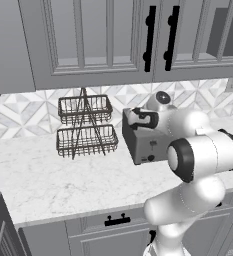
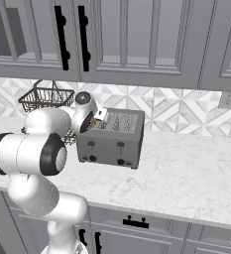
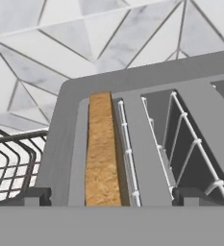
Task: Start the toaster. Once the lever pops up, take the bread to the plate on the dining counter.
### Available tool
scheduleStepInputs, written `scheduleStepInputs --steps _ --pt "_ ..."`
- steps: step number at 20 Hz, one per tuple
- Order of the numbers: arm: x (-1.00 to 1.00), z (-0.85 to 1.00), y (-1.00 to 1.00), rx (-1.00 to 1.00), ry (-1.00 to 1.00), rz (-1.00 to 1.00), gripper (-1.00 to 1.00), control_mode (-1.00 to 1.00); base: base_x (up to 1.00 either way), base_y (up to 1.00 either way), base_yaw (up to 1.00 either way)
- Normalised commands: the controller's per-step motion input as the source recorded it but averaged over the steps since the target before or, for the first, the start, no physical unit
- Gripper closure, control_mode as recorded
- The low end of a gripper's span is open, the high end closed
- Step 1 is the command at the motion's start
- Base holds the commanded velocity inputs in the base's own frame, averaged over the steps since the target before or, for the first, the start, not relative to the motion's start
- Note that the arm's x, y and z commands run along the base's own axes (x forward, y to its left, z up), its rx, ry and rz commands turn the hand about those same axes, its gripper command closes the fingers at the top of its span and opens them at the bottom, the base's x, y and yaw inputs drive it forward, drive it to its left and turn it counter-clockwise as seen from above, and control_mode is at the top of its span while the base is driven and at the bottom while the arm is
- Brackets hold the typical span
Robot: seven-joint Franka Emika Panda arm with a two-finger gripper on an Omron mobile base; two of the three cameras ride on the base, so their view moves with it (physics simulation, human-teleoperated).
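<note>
Golden-tan bread (image 3: 102, 153) sits sunk in the outer slot of the boxy grey metal toaster (image 2: 110, 138), directly below our hand (image 3: 111, 196), whose fingers are spread wide with nothing between them. We judge a fingertip could snag the slot wires beside the slice.

The robot's own arm hides the toaster's (image 1: 144, 145) right half in the left base view. In the hand view, the bread (image 3: 102, 153) sits mostly sunk in its slot, perhaps untoasted.

Bread (image 3: 103, 153) in toaster (image 2: 112, 139), right of rack (image 1: 85, 126)
</note>
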Motion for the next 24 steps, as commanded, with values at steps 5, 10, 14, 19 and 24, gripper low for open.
scheduleStepInputs --steps 5,10,14,19,24 --pt "0.1 -0.05 0.0 0.0 0.0 0.0 1.0 -1.0 0.0 0.0 0.0" --pt "0.0 0.0 0.0 0.0 0.0 0.0 1.0 -1.0 0.0 0.0 0.0" --pt "0.0 0.0 0.0 0.0 0.0 0.0 1.0 -1.0 0.0 0.0 0.0" --pt "0.0 0.0 0.0 0.0 0.0 0.0 1.0 -1.0 0.0 0.0 0.0" --pt "-0.1 0.02 0.0 0.0 -0.15 0.0 1.0 -1.0 0.0 0.0 0.0"
